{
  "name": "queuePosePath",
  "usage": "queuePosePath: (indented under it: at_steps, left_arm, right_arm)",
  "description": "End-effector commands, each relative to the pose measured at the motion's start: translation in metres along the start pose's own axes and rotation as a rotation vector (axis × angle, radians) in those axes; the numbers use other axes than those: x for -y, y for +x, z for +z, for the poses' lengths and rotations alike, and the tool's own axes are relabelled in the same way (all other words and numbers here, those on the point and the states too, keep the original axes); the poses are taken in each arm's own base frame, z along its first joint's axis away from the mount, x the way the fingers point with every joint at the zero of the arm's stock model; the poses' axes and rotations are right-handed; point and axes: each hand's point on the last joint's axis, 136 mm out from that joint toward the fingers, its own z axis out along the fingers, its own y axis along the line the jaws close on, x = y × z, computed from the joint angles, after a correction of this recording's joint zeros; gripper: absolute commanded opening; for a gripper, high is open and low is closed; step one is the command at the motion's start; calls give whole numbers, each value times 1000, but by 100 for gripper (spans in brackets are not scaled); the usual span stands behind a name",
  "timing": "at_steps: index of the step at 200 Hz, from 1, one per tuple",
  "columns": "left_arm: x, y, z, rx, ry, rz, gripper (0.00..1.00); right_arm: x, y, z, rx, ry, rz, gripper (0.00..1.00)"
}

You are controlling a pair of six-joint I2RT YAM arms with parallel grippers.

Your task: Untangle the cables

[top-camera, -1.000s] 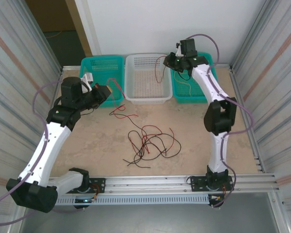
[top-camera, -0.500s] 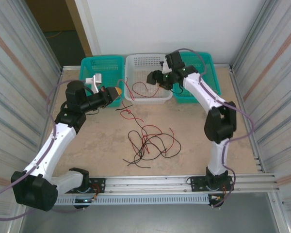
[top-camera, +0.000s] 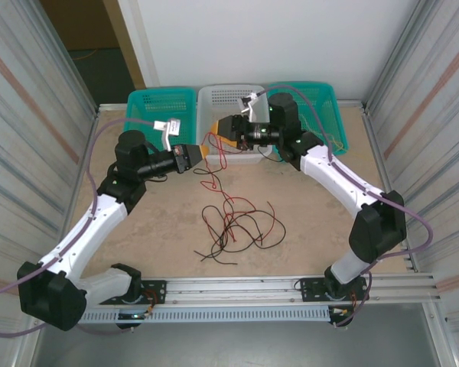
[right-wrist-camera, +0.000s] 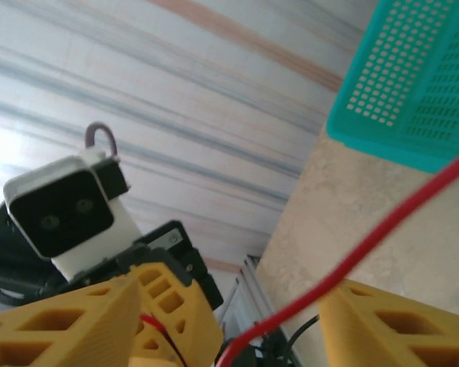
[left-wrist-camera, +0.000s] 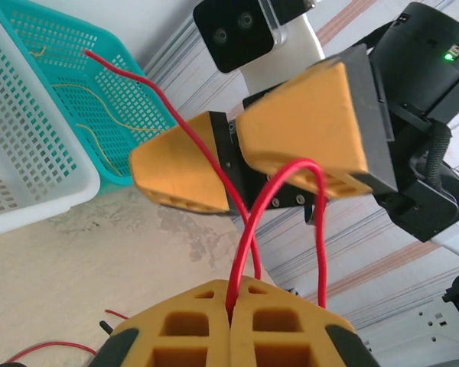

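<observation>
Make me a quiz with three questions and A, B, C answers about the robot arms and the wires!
1. Where is the tangled pile of thin red and black cables?
A. on a shelf
B. on the beige table
C. hanging from the wall

2. How many plastic mesh baskets stand at the table's far edge?
A. three
B. one
C. five

3. What is the left gripper doing?
A. wide open, empty
B. squeezing a ball
C. shut on a thin red wire

Answers:
1 B: the pile lies on the bare tabletop.
2 A: there is a teal basket, a white basket and a second teal basket.
3 C: its orange fingers pinch the wire.
</observation>
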Motion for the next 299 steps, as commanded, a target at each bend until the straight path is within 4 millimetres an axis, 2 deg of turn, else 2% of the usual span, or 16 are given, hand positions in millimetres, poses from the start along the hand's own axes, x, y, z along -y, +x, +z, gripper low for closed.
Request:
queuePosePath:
  at_steps: [1,26,40,61,87,118,136,150,154,172,179,205,222,241,281,299]
  left_arm:
    - [14,-17,-7,56,8,80,0]
    - [8,-22,-15,106,-60,95,0]
    - [2,-23,-22,136,-108,102,0]
    - [-17,-21,-34,160,-228,105,0]
    - [-60,-9,-57,152,-490,80,0]
    - [-94,14,-77,97,-683,53,0]
    - [-105,28,-79,68,-706,29,0]
    - [-111,39,-74,52,-688,-6,0]
    - [-113,42,-72,47,-675,-21,2]
    - [-115,58,-55,13,-593,-86,46]
    - [-117,63,-50,5,-569,-122,57]
    - [-130,79,-41,4,-545,-238,76]
    - [-139,88,-40,14,-560,-305,85]
    - [-140,92,-36,19,-533,-359,89]
    - [-125,77,-17,62,-394,-414,90]
    - [-124,78,-8,45,-384,-407,89]
  right_arm:
    - [-4,-1,8,-29,-33,15,38]
    - [12,-7,0,7,8,47,18]
    - [20,-16,-12,47,33,62,0]
    - [38,-39,-44,143,111,87,0]
    - [44,-79,-101,302,153,102,0]
    - [30,-112,-161,446,177,69,0]
    - [20,-122,-185,504,184,45,0]
    - [11,-129,-194,529,177,29,0]
    - [8,-130,-196,533,175,22,0]
    - [-4,-135,-196,534,164,-4,0]
    - [-9,-137,-195,532,162,-16,0]
    - [-20,-139,-185,509,180,-61,0]
    - [-28,-136,-177,485,182,-91,0]
    - [-38,-130,-166,457,186,-128,0]
    - [-70,-112,-147,400,190,-247,0]
    - [-79,-107,-141,397,211,-288,0]
